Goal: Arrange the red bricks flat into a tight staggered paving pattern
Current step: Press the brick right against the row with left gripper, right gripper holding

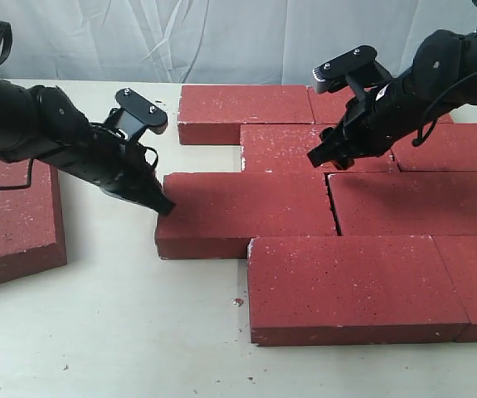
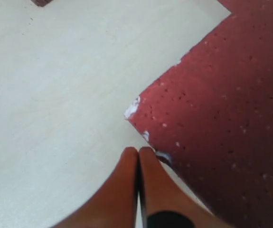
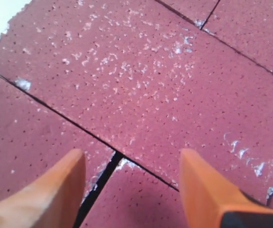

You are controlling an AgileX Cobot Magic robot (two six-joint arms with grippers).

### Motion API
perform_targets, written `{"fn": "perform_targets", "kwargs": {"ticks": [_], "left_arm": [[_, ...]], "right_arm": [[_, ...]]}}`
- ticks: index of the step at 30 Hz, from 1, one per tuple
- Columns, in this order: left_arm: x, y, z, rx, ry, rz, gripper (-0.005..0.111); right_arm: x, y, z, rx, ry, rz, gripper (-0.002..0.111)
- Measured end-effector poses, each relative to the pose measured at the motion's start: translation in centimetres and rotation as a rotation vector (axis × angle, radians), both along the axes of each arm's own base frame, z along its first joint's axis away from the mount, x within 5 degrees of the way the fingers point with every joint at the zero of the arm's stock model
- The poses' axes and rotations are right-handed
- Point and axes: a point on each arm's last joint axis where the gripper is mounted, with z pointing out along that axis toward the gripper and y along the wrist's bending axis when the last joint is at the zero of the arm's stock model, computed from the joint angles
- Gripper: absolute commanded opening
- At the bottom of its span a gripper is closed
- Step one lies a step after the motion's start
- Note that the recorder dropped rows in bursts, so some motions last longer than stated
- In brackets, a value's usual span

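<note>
The red bricks (image 1: 246, 214) are dark red, thick rectangular slabs with a rough, pitted face, white specks and chipped whitish edges. Most lie flat in staggered rows over the right half of the worktop (image 1: 138, 332), from near its far edge toward its near edge. Joints are narrow, with a thin dark gap between the two middle-row bricks. One lone brick (image 1: 10, 220) lies flat by the left edge, well apart from the rest.

The left gripper (image 1: 165, 209) has its fingers pressed together, tip just beside the chipped left corner of a middle-row brick. Whether it touches cannot be told. The right gripper (image 3: 132, 190) has its orange fingers (image 3: 55, 190) wide apart, holding nothing, above a joint where three bricks meet.

The worktop is pale cream and matt, with a few small crumbs (image 1: 238, 303) near the front bricks. Behind its far edge hangs a creased whitish cloth (image 1: 221, 41).
</note>
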Motion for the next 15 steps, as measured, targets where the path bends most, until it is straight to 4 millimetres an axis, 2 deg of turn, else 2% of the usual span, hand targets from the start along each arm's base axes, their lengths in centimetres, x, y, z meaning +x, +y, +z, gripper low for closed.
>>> {"fn": "perform_targets", "kwargs": {"ticks": [3, 5, 11, 15], "left_arm": [[0.1, 0.2, -0.7, 0.028, 0.003, -0.013, 0.000], [0.4, 0.9, -0.5, 0.026, 0.001, 0.014, 0.000], [0.6, 3.7, 1.2, -0.025, 0.047, 0.122, 0.000], [0.2, 3.6, 0.5, -0.028, 0.127, 0.107, 0.000]], "right_arm": [[0.0, 0.0, 0.0, 0.003, 0.001, -0.002, 0.027], [0.0, 0.0, 0.0, -0.001, 0.000, 0.001, 0.002], [-0.3, -0.1, 0.5, -0.011, 0.005, 0.014, 0.000], [-0.7, -0.2, 1.3, -0.008, 0.008, 0.020, 0.000]]}}
